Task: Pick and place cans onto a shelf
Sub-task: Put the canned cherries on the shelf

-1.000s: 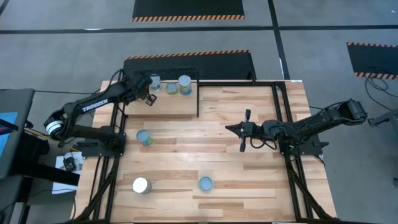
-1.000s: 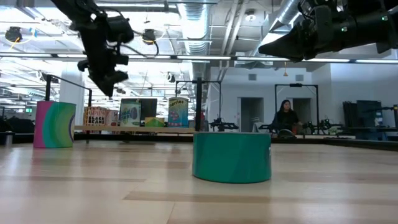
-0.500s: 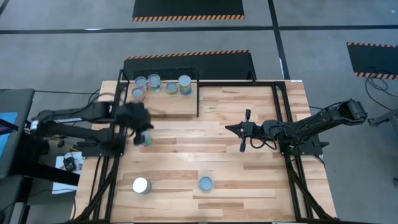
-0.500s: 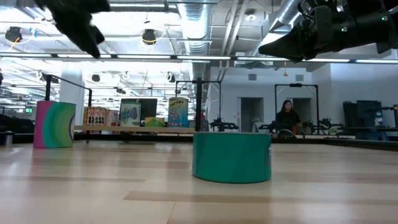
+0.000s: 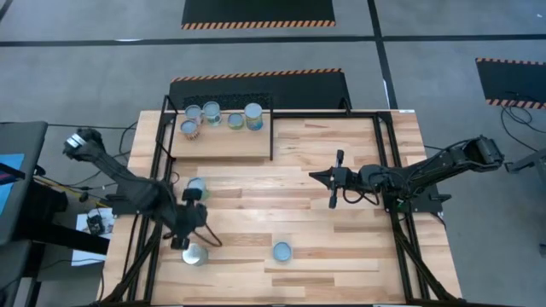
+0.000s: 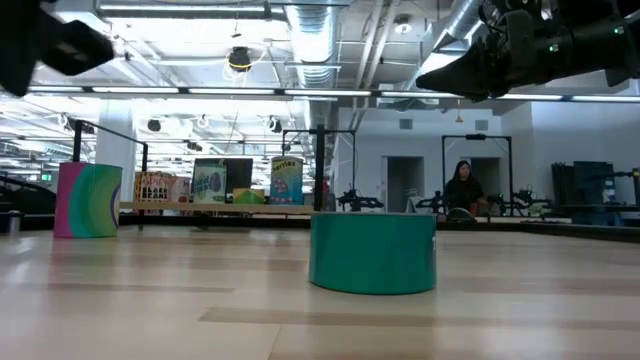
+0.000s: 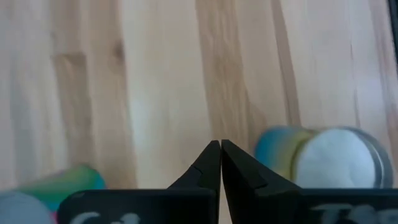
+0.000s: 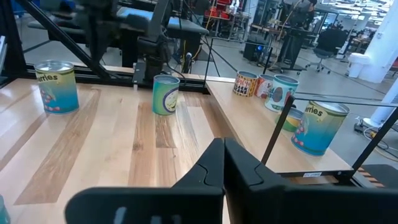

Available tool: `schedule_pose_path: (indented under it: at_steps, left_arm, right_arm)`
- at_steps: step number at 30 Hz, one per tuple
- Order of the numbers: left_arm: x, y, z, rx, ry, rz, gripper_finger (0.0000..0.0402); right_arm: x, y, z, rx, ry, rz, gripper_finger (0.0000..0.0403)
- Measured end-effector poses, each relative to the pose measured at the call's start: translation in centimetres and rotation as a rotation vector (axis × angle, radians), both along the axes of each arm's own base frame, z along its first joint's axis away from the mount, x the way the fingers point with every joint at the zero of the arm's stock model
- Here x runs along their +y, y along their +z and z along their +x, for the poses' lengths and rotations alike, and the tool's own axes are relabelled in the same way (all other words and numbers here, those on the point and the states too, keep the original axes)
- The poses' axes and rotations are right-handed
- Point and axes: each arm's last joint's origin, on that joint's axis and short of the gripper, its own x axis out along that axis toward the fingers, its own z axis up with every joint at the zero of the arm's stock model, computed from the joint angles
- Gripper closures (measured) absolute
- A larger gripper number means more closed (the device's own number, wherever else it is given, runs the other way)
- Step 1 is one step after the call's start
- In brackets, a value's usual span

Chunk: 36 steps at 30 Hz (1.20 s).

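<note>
The left arm has swung from the shelf [image 5: 223,143] down toward the near left part of the surface [image 5: 307,213]; the five cans it left on the shelf stand as before, and the right arm has not shifted.

High view: the left gripper [image 5: 189,235] hangs just above the white-topped can [image 5: 194,254], with another can [image 5: 197,187] a little farther back. A blue-topped can [image 5: 282,251] stands near the front middle. Five cans [image 5: 211,114] cluster at the shelf's back edge. The right gripper [image 5: 322,178] waits over the middle of the surface.

Low view: a teal can [image 6: 373,251] stands in front, a pink and green can [image 6: 88,200] far left; a person [image 6: 461,188] sits in the room behind.

Left wrist view: the left fingers [image 7: 208,168] are pressed tip to tip and hold nothing; the white-topped can [image 7: 333,160] lies just beside them, another can [image 7: 46,190] on the other side.

Right wrist view: the right fingers [image 8: 216,165] are closed together, empty, with cans [image 8: 165,94] on the surface and on the shelf [image 8: 261,134] ahead.
</note>
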Motion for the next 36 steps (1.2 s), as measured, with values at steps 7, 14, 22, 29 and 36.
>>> schedule_pose_path:
  at_steps: [7,14,22,29,36]
  left_arm:
    - [-1.9,-1.7,0.2,0.109,0.007,-0.015,0.0401]
    - [-2.1,-1.7,0.4,0.116,0.056,-0.06,0.038]
    - [-2.4,-1.7,0.2,0.165,0.036,-0.119,0.0283]
    - [-2.7,-1.7,0.0,0.168,0.018,-0.12,0.0256]
    - [-2.8,-2.1,0.2,0.185,0.028,-0.11,0.0271]
  right_arm:
    - [0.0,0.0,0.0,-0.001,-0.001,0.007,0.0389]
    - [0.0,0.0,0.0,-0.001,-0.001,0.007,0.0386]
    - [0.0,0.0,0.0,0.002,-0.001,0.007,0.0389]
    - [0.0,-0.1,0.0,0.005,-0.001,0.006,0.0387]
    - [0.0,-0.1,0.0,0.005,-0.001,0.006,0.0387]
